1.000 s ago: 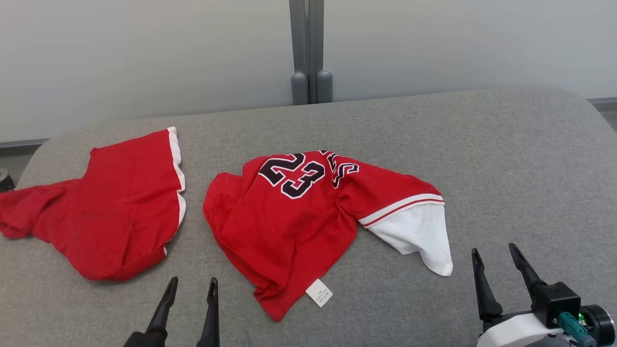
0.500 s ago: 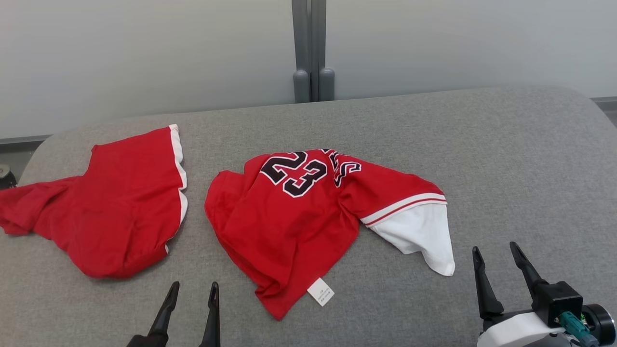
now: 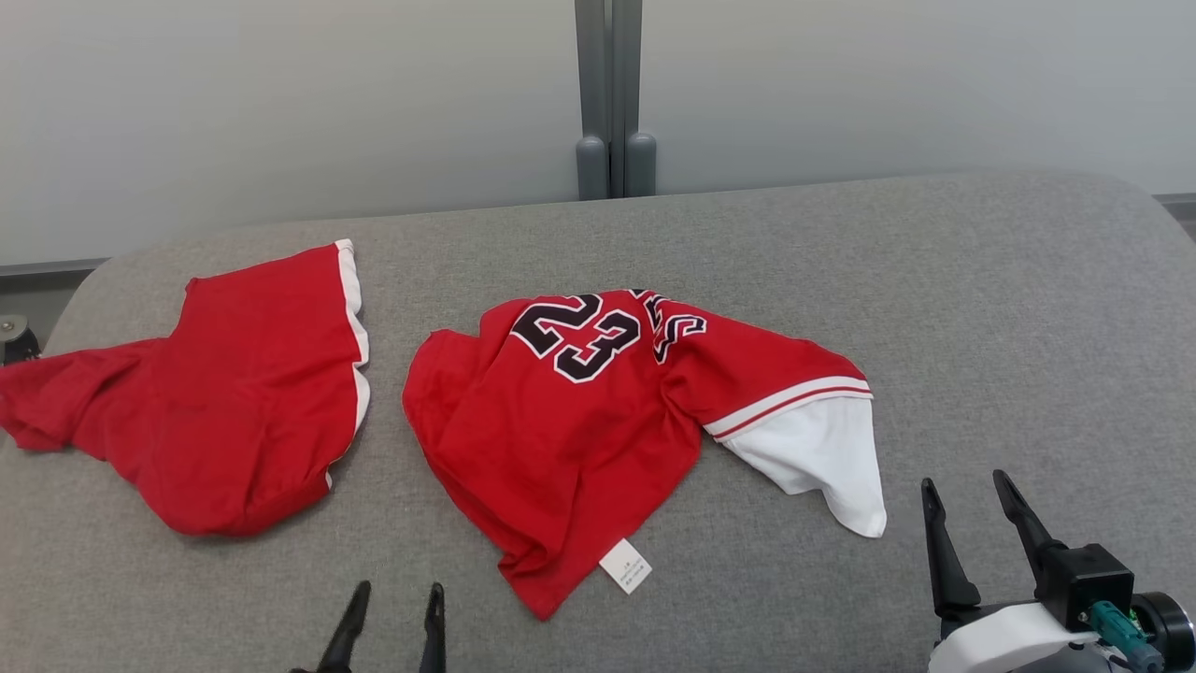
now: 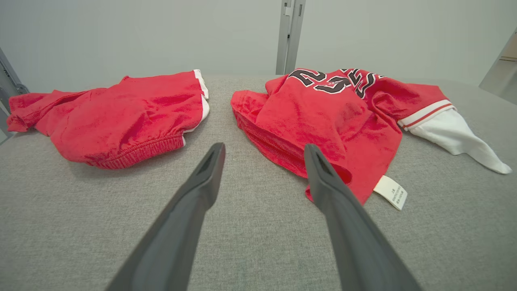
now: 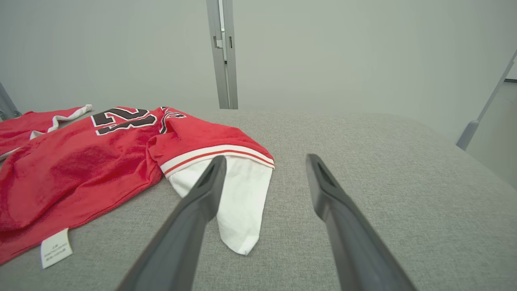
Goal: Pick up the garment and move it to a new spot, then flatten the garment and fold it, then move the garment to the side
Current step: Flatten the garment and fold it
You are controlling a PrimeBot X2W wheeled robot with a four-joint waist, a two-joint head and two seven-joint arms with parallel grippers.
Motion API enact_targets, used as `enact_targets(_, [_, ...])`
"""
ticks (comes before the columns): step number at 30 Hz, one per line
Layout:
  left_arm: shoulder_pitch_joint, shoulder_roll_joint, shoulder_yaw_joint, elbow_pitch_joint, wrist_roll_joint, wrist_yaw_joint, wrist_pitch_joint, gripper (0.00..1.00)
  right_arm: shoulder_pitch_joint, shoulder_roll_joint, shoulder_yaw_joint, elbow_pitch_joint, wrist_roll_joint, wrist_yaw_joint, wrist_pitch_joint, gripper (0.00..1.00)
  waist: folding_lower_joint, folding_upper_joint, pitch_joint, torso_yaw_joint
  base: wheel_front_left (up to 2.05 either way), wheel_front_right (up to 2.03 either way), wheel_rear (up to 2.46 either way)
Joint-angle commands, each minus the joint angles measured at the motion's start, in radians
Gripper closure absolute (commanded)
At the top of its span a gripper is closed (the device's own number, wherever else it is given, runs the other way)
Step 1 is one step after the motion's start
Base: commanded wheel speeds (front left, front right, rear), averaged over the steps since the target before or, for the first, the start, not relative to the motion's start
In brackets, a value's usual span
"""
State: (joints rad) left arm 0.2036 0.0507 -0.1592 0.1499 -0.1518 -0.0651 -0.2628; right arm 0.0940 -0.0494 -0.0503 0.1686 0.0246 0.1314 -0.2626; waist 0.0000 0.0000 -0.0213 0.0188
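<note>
The crumpled red jersey (image 3: pixel 579 439), printed with a black-and-white "23", lies in a loose heap at the middle of the grey fabric-covered surface (image 3: pixel 981 299). Its white sleeve part (image 3: pixel 813 458) trails toward the robot's right, and a small white label (image 3: pixel 625 565) shows at its near edge. A second red garment (image 3: pixel 234 402), with white trim and an elastic waistband, lies just to the jersey's left without touching it. The left gripper (image 3: pixel 397 598) is near the jersey's near edge, jaws apart and empty. The right gripper (image 3: pixel 964 484) sits just right of the white tip, jaws likewise spread, holding nothing. A grey upright post (image 3: pixel 612 93) stands behind the surface.
</note>
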Motion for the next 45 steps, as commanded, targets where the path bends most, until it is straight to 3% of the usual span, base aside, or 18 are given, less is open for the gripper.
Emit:
enact_targets(1, [0.006,0.000,-0.030,0.036,-0.011,-0.002,-0.002,0.00,-0.018,-0.002,-0.012,0.023,0.008,-0.001,-0.003,0.00,0.0000,0.0000,0.001,-0.002,0.00,0.00,0.00])
enact_targets(6, [-0.054,0.001,-0.152,0.106,-0.046,-0.032,0.126,0.00,-0.089,-0.002,-0.005,0.150,-0.007,-0.001,0.030,0.00,0.0000,0.0000,0.011,-0.010,0.00,0.00,0.00])
enact_targets(11, [-0.115,0.002,-0.225,0.099,-0.068,-0.035,0.267,0.00,-0.203,-0.024,0.042,0.261,-0.003,-0.001,0.198,0.00,0.0000,0.0000,0.055,-0.014,0.00,0.00,0.00])
enact_targets(17, [-0.176,0.003,-0.255,0.141,-0.056,-0.024,0.342,0.00,-0.303,-0.035,0.094,0.331,0.012,-0.001,0.375,0.00,0.0000,0.0000,0.102,-0.016,0.00,0.00,0.00])
enact_targets(35, [-0.307,0.005,-0.319,0.213,-0.040,-0.016,0.450,0.00,-0.344,-0.040,0.171,0.280,0.019,-0.001,0.517,0.00,0.0000,0.0000,0.167,-0.031,0.00,0.00,0.00])
enact_targets(45, [-0.316,0.032,-0.314,0.248,-0.034,0.020,0.502,0.00,-0.320,-0.075,0.220,0.175,0.007,-0.001,0.588,0.00,0.0000,0.0000,0.181,-0.042,0.00,0.00,0.00])
